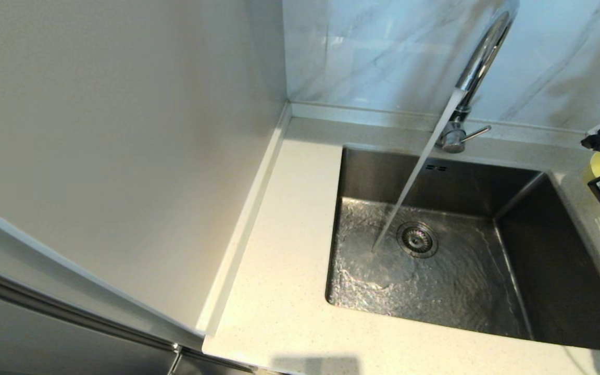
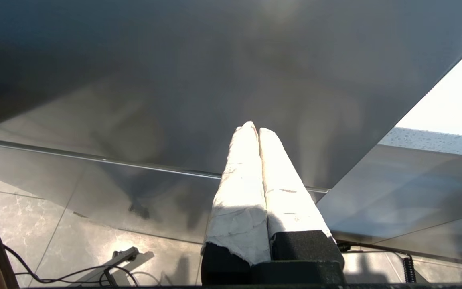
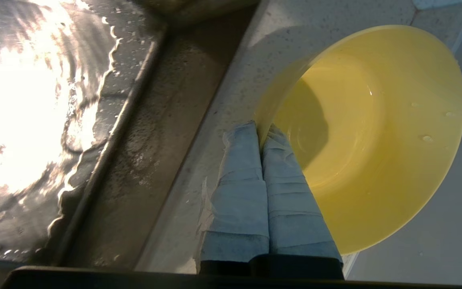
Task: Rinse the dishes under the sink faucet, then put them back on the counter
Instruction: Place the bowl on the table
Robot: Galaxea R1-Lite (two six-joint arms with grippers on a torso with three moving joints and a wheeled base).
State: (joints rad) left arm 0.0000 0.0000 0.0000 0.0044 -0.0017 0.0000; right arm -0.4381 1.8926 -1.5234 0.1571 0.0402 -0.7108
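While water runs (image 1: 409, 190) — wet sink (image 1: 466, 291).

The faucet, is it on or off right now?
On. A steady stream runs from the faucet spout down into the sink, landing beside the drain strainer, and rippling water covers the basin floor.
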